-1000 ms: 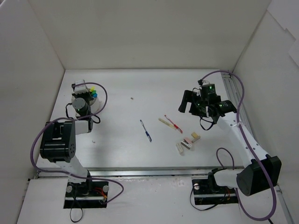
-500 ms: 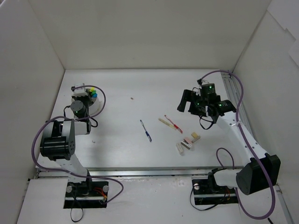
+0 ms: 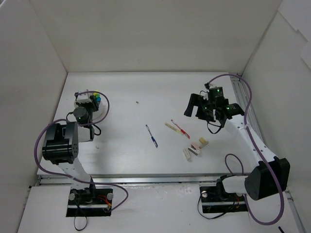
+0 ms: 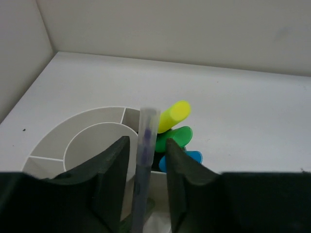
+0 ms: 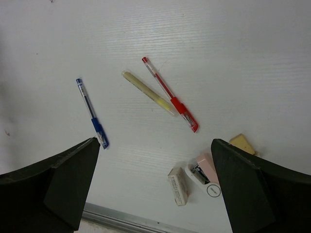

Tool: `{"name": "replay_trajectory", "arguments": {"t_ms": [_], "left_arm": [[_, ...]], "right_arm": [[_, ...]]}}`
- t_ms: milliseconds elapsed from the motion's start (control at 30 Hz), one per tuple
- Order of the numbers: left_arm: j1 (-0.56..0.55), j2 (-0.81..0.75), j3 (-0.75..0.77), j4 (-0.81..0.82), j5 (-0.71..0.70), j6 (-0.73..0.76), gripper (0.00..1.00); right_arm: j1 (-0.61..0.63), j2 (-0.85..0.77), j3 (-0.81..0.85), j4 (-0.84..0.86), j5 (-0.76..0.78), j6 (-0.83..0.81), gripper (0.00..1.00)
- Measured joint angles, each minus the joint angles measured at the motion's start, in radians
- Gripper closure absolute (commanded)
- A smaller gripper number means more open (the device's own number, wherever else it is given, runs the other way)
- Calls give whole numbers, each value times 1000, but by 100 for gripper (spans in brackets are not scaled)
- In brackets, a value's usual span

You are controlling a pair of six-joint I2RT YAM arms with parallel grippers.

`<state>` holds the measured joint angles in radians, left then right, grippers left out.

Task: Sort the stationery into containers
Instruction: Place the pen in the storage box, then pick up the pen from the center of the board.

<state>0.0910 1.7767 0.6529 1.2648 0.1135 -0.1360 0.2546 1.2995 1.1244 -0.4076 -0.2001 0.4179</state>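
The white divided container [image 4: 92, 116] stands at the far left of the table [image 3: 103, 111]. Yellow [image 4: 175, 114], green [image 4: 176, 137] and blue [image 4: 188, 158] highlighters stand in it [image 3: 97, 95]. My left gripper [image 4: 148, 141] hovers over it [image 3: 86, 102]. Its jaws stand slightly open around an upright thin pen [image 4: 147, 131], with a sliver of gap on each side. My right gripper [image 5: 155, 141] hangs wide open and empty [image 3: 196, 108] above the loose stationery. Below it lie a blue pen [image 5: 92, 112], a red pen [image 5: 170, 94], a beige stick [image 5: 148, 92] and small blocks [image 5: 178, 186].
White walls close in the table on the left, back and right. A metal rail [image 5: 126, 221] runs along the near edge. A pink and white block [image 3: 195, 148] and a tan eraser [image 3: 203, 141] lie by the white block [image 3: 186, 154]. A speck [image 3: 137, 102] lies mid-table.
The left arm has folded a little further over the container with the pen, and its jaws have eased slightly apart. The right arm has barely moved.
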Motion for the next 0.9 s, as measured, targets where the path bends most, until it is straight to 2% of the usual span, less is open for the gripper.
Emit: {"name": "replay_trajectory", "arguments": {"t_ms": [67, 100, 133, 267, 333, 367, 400, 433, 467, 567, 700, 767, 833, 900], "left_arm": [[0, -7, -5, 2, 11, -2, 54], [0, -14, -10, 0, 18, -3, 43], [0, -21, -13, -2, 21, -3, 38], [0, -85, -30, -8, 40, -5, 27], [0, -136, -35, -11, 47, -5, 25], [0, -167, -38, -16, 51, -6, 21], [0, -202, -38, -33, 58, -7, 8], [0, -238, -38, -58, 66, -5, 1], [0, -283, -35, -103, 77, -9, 1], [0, -404, 50, -367, 116, -27, 1], [0, -433, 423, -885, 151, -68, 1], [0, -456, 547, -1055, 153, -100, 1], [0, -525, 558, -1163, 155, -128, 1], [0, -623, 501, -1252, 156, -153, 1]], "right_arm": [[0, 0, -1, 0, -3, 0, 2], [0, 0, -2, 0, -6, 0, 2], [0, 0, -3, 1, -7, 0, 2], [0, 0, -5, 1, -16, 0, 2], [0, 0, -6, 1, -20, 0, 2], [0, 0, -7, 2, -23, 0, 2], [0, -1, -11, 5, -26, -1, 2], [0, -2, -15, 7, -27, -3, 2], [0, -3, -21, 8, -29, -8, 2], [0, -3, -41, 10, -29, -37, 2], [14, -4, -90, 37, -18, -92, 2], [47, -13, -146, 90, 32, -139, 2], [103, -22, -203, 133, 84, -184, 2], [154, -20, -241, 168, 116, -227, 2]]}}
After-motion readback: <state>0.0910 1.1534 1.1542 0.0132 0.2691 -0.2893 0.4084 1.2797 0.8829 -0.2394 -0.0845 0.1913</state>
